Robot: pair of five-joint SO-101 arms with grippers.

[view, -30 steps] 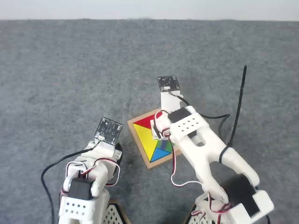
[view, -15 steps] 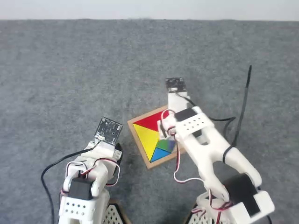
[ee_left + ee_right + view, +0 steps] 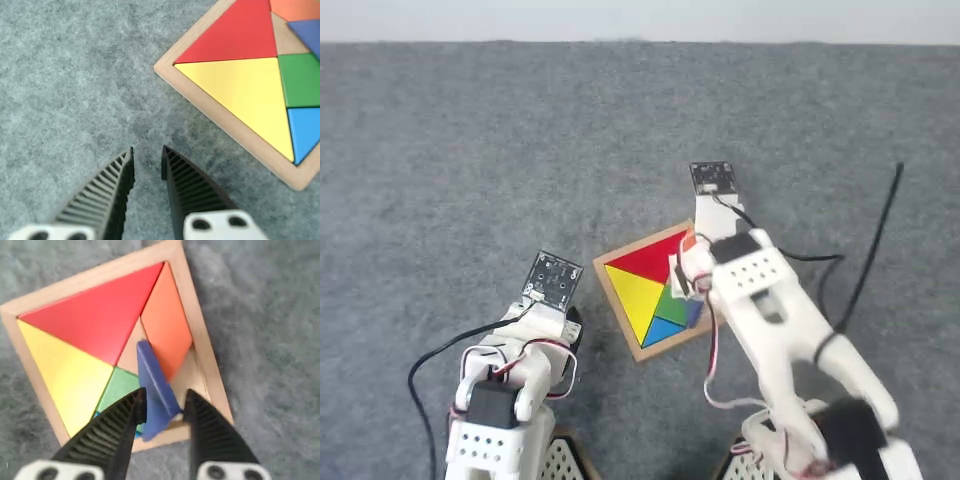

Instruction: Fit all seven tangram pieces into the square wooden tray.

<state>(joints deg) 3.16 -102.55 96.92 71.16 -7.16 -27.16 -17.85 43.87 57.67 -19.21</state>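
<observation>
The square wooden tray (image 3: 617, 312) lies between the arms, turned like a diamond. It holds a red triangle (image 3: 645, 262), a yellow triangle (image 3: 635, 295), a green piece (image 3: 675, 305), a light blue piece (image 3: 667, 330) and an orange piece (image 3: 167, 322). My right gripper (image 3: 165, 394) hovers over the tray's right part, shut on a dark blue piece (image 3: 152, 385). That piece stands tilted on edge above a bare wooden gap beside the orange one. My left gripper (image 3: 147, 150) hovers above the carpet just left of the tray (image 3: 220, 112), fingers slightly open with nothing between them.
Grey carpet covers the whole table, with bare room at the back and on both sides. A black cable (image 3: 865, 260) arcs from the right arm at the right. Both arm bases stand at the near edge.
The right arm has shifted to the right over the tray with the dark blue piece, uncovering more of the red and yellow triangles. The left arm has not moved.
</observation>
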